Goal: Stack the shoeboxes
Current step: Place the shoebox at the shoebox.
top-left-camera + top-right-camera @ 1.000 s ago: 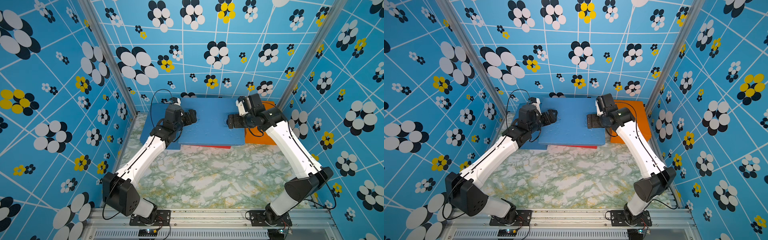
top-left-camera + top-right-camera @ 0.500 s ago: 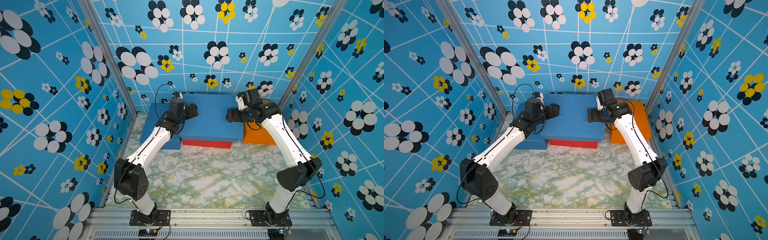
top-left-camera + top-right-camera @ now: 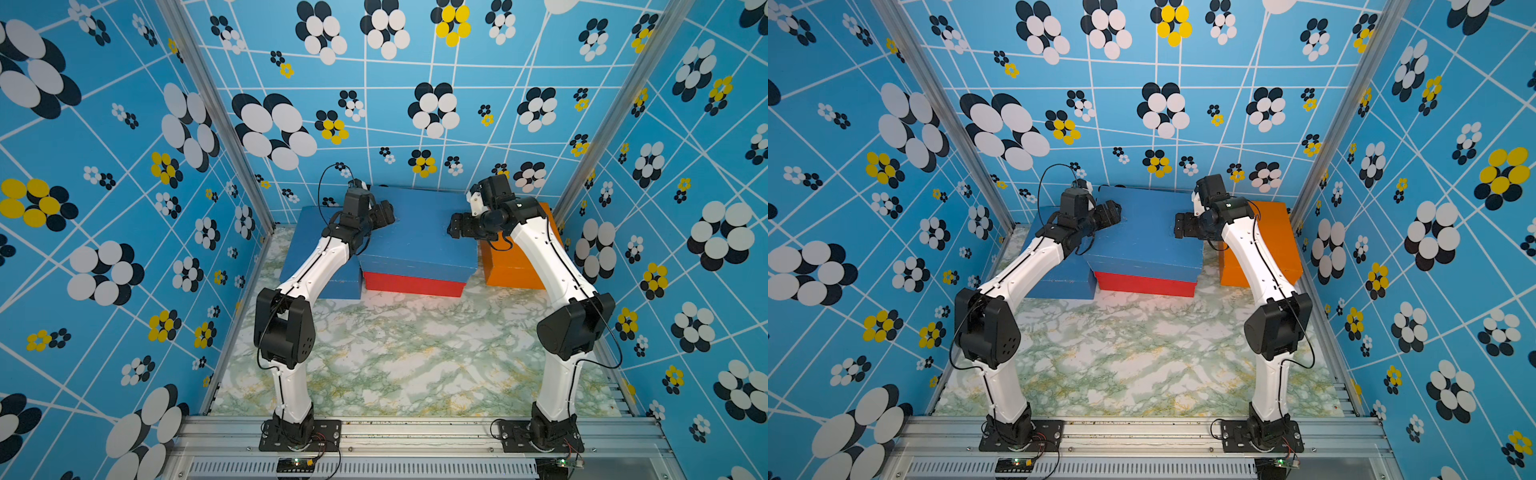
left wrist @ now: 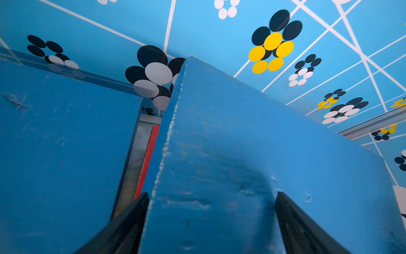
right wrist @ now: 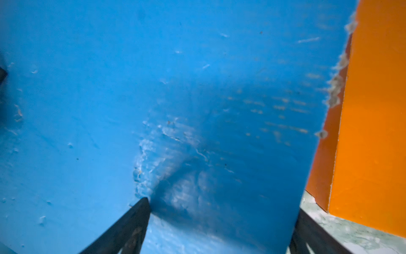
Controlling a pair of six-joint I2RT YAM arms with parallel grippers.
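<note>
The red shoebox (image 3: 413, 283) lay mostly hidden under the upper blue shoebox (image 3: 419, 224). Only its front face showed, at frame centre in both top views. The left arm (image 3: 320, 266) covered part of the lower blue shoebox (image 3: 303, 237), and the right arm (image 3: 540, 249) covered part of the orange shoebox (image 3: 507, 270). The bottom edge cut off the left fingers (image 4: 131, 220) and the right fingers (image 5: 129, 222). The right wrist view was blurred. Whether any finger pressed the lid could not be told.
</note>
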